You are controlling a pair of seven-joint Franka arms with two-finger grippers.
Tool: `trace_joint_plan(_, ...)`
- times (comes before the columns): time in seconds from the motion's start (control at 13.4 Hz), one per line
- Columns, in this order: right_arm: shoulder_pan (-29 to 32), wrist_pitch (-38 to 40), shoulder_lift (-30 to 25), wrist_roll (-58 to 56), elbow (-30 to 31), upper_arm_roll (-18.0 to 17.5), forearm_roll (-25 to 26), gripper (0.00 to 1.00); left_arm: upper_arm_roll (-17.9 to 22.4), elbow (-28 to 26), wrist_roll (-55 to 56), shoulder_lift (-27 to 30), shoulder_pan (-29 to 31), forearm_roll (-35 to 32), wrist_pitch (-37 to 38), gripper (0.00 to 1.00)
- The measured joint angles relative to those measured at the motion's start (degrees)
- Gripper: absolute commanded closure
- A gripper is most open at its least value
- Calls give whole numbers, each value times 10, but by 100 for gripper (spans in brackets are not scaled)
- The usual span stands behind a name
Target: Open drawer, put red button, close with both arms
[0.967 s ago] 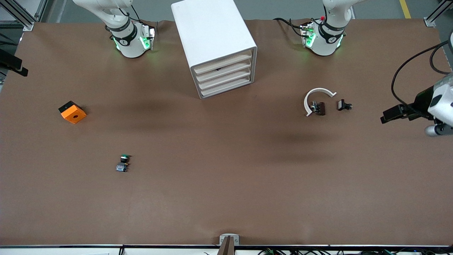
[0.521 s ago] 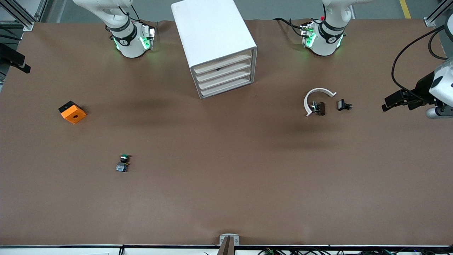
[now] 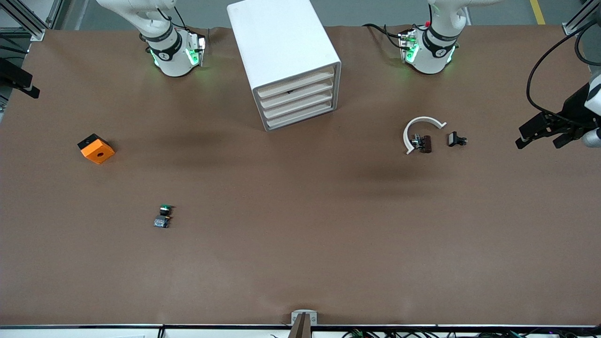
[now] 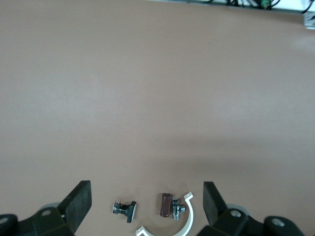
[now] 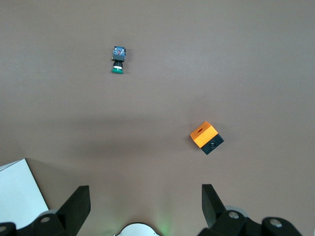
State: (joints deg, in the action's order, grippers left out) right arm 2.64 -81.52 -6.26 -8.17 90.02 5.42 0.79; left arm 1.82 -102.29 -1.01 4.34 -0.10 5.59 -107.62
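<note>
On the tabletop [image 3: 300,244] I count one white four-drawer cabinet [image 3: 284,61], one orange-and-black block [image 3: 96,149], one green-capped push-button [image 3: 162,216], one white curved clip [image 3: 419,129], one small brown-and-metal part [image 3: 422,143] and one small black-and-metal part [image 3: 456,139]. The cabinet shows four drawer fronts, all shut. I have two arms, with one base [image 3: 173,51] toward one end and one base [image 3: 429,49] toward the other, and each wrist view shows two black fingers [image 4: 78,202] [image 5: 78,205].

Robotics lab or test cell. Evidence: two white arm bases [image 3: 171,51] bolted at edge of brown-covered table [image 3: 300,234], aluminium frame profiles [image 3: 28,19] at corners, loose cabling [image 3: 540,94], grey floor with yellow line [image 3: 537,11].
</note>
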Motion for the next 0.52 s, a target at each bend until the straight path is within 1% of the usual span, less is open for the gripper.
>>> trace_joint_plan(0.37,0,-35,-32,0,47,1,0,0,6,84,0,1,-6,-4,86,0)
trace_joint_plan(0.52,0,-37,-40,0,55,1,0,0,8,92,0,1,-6,-4,92,0)
